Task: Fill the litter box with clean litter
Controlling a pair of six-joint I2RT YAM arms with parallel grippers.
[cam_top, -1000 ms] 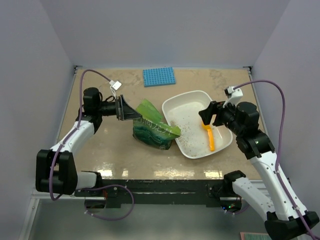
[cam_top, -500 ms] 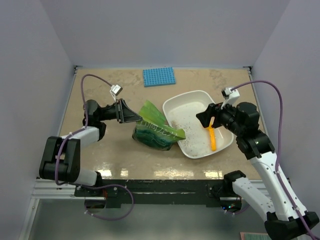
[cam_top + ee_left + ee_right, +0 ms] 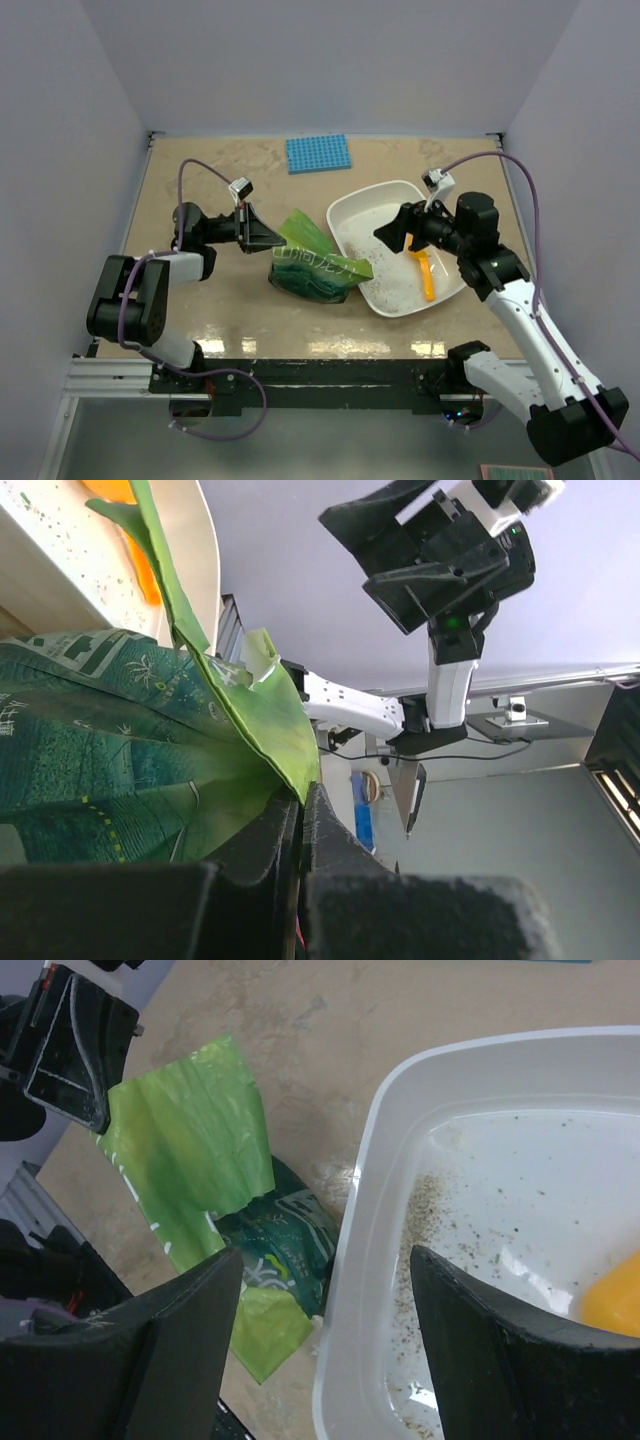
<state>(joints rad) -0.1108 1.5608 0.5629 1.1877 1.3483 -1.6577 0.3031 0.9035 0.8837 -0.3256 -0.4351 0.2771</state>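
Observation:
The white litter box sits right of centre, with only scattered specks of clean litter on its floor and an orange scoop lying inside. A crinkly green bag lies against the box's left side. My left gripper is shut on the bag's upper flap. In the left wrist view the green edge runs into the closed gripper. My right gripper hangs open over the inside of the box, near its left rim, with nothing held. The litter specks lie just inside.
A blue studded mat lies at the back of the table, behind the bag. The enclosure's walls stand close on the left, right and back. The arm bases sit along the near edge.
My left gripper went from open to shut on the bag's flap, and the left arm shifted. My right gripper moved left, from over the scoop to over the left part of the box's inside.

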